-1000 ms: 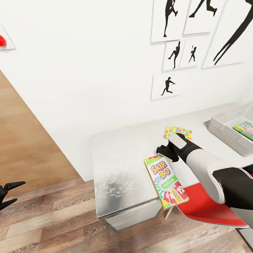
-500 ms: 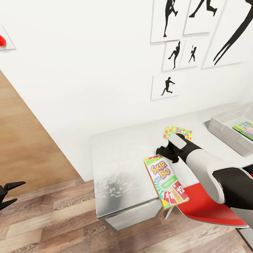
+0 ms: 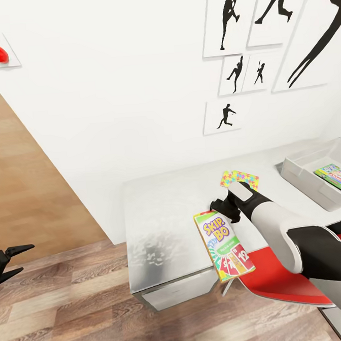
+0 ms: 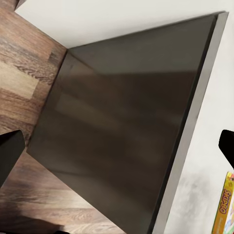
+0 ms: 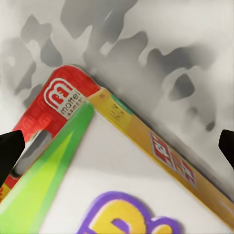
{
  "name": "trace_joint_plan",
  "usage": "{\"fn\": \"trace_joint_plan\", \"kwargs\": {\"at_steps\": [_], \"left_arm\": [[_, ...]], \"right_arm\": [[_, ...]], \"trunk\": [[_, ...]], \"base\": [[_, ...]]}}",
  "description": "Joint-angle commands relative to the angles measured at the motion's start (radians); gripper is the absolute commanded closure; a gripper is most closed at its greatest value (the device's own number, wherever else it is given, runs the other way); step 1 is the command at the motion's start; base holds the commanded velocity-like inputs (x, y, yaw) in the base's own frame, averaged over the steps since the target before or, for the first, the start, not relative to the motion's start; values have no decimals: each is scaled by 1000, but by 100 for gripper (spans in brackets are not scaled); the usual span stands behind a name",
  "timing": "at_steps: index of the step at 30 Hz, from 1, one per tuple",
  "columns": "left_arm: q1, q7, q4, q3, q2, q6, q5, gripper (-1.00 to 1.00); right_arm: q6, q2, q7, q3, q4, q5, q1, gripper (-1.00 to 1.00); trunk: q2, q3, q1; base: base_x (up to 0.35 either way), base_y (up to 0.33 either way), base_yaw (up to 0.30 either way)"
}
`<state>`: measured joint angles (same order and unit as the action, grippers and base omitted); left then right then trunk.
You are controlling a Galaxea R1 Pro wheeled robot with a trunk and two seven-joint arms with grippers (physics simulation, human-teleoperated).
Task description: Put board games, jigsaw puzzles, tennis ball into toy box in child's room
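While its fingers stand spread and empty, the right end effector (image 3: 220,207) hovers over the SKIP-BO box's (image 3: 224,243) far corner.

Child's room (toy box (image 3: 313,177), puzzles (image 3: 238,178))

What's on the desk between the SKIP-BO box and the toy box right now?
In the head view, the right arm crosses that stretch, its pincer at the far end of the SKIP-BO box. Otherwise the table is bare up to the toy box but for the jigsaw puzzles just behind the pincer.

Table (image 3: 158,212) with games, puzzles, tray
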<state>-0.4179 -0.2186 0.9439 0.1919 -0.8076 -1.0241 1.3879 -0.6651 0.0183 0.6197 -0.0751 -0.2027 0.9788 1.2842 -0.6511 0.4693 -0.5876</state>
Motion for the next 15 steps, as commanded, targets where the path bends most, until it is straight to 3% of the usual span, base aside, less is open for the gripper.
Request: {"fn": "trace_joint_plan", "kwargs": {"at_steps": [1,15], "left_arm": [[-1,-10,-1,1,0,-4,-10,-100],[-1,-10,0,1,0,-4,-10,-100]], "right_arm": [[-8,0,8,-13,14,9,0,-100],[-19,2,9,-11,15,9,0,-100]], "trunk": [[-1,1,0],[-1,1,0]], "base": [[0,0,0],[-3,4,0]]}}
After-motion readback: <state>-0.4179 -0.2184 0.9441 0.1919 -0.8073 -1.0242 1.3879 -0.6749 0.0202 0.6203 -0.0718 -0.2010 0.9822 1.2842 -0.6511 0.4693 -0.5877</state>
